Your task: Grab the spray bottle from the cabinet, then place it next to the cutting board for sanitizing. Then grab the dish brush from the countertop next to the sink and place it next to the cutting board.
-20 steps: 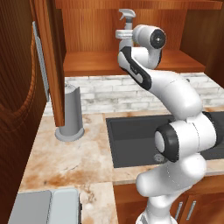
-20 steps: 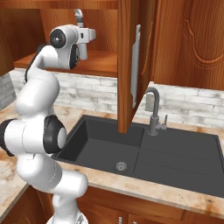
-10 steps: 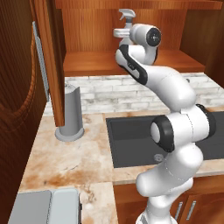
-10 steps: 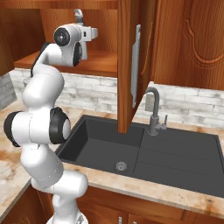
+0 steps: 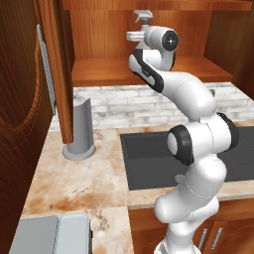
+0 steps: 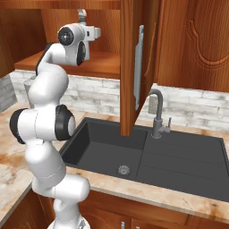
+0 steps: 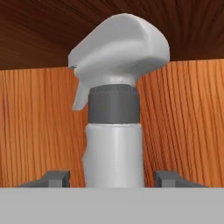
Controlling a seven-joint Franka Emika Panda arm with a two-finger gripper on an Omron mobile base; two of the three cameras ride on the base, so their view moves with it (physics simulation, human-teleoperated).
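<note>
Where end effector [image 7: 112, 178] straddles, spray bottle [image 7: 114, 131]

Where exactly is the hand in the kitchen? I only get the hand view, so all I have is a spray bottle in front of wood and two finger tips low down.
Observer: The gripper is up inside the open cabinet, above the shelf; the spray bottle stands upright there.
Operator: Are the fingers closed on it?
Observer: I cannot tell. In the hand view the two tips sit either side of the bottle's body with a gap showing, and the base views hide them behind the wrist.
Operator: What is below the arm?
Observer: The dark sink with its faucet, set in the countertop.
Operator: Anything else tall nearby?
Observer: A plain grey cylinder stands on the countertop left of the sink.
</note>
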